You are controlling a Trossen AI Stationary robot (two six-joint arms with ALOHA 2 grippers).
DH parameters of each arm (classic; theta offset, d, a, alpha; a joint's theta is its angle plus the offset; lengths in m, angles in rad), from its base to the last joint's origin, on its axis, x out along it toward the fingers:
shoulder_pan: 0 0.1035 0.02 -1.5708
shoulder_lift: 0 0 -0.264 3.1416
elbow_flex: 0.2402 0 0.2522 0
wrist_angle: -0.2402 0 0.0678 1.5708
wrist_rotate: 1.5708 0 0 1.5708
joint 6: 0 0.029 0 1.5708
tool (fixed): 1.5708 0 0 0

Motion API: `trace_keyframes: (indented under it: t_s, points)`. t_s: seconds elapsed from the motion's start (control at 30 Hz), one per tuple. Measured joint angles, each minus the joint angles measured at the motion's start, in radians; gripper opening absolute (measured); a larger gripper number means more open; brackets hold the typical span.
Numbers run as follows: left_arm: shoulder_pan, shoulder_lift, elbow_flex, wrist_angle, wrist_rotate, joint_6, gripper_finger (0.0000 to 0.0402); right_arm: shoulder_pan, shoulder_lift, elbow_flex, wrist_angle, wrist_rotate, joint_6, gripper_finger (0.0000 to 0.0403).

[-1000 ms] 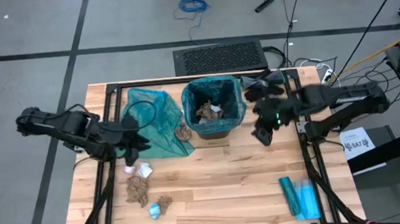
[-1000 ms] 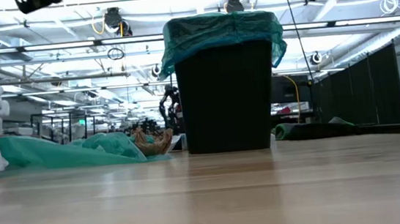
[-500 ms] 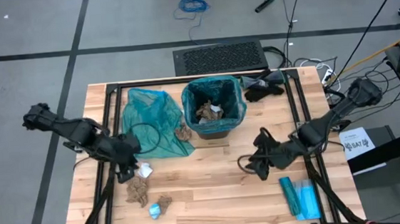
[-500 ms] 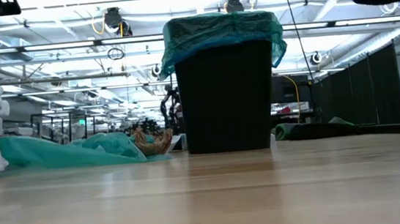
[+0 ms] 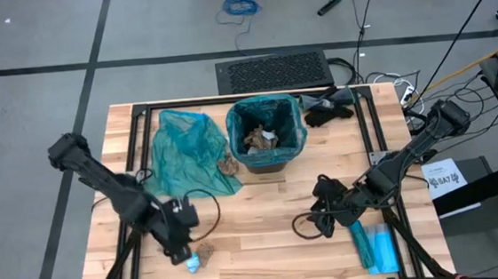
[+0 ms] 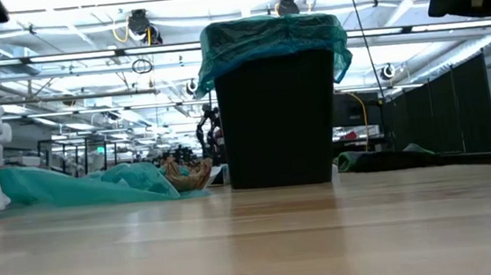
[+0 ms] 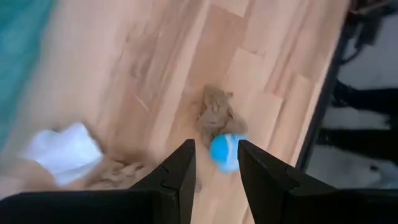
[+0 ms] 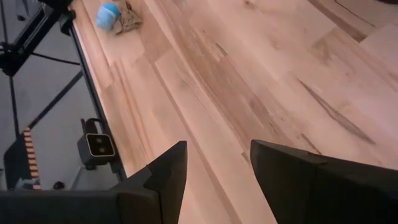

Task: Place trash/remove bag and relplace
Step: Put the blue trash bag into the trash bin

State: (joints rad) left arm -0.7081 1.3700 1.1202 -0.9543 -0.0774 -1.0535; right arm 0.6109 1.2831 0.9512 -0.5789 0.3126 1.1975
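A black bin (image 5: pixel 268 151) lined with a teal bag (image 5: pixel 265 111) stands at the table's (image 5: pixel 265 227) twelve o'clock, holding some paper wads (image 5: pixel 258 139). A loose teal bag (image 5: pixel 188 153) lies at its nine o'clock. The left hand (image 7: pixel 214 165), fingers parted and holding nothing, hangs over the table's seven o'clock well above a brown wad (image 7: pixel 217 112) touching a pale-blue wad (image 7: pixel 225 151); a white wad (image 7: pixel 62 149) lies near. The right hand (image 8: pixel 217 165), also released and empty, hovers over bare wood at five o'clock, beside a blue-teal packet (image 5: pixel 378 245)
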Motion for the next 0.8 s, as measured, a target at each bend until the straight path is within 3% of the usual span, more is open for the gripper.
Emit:
trace_keyframes:
  t_s: [0.47, 0.8]
  points:
    - [-0.114, 0.236, 0.000, 0.195, -0.002, -0.547, 0.0118, 0.000, 0.000, 0.000, 0.002, -0.013, -0.104, 0.0169]
    - [-0.133, 0.338, 0.000, 0.205, 0.036, -0.813, 0.0118, 0.000, 0.000, 0.000, 0.003, -0.031, -0.136, 0.0169]
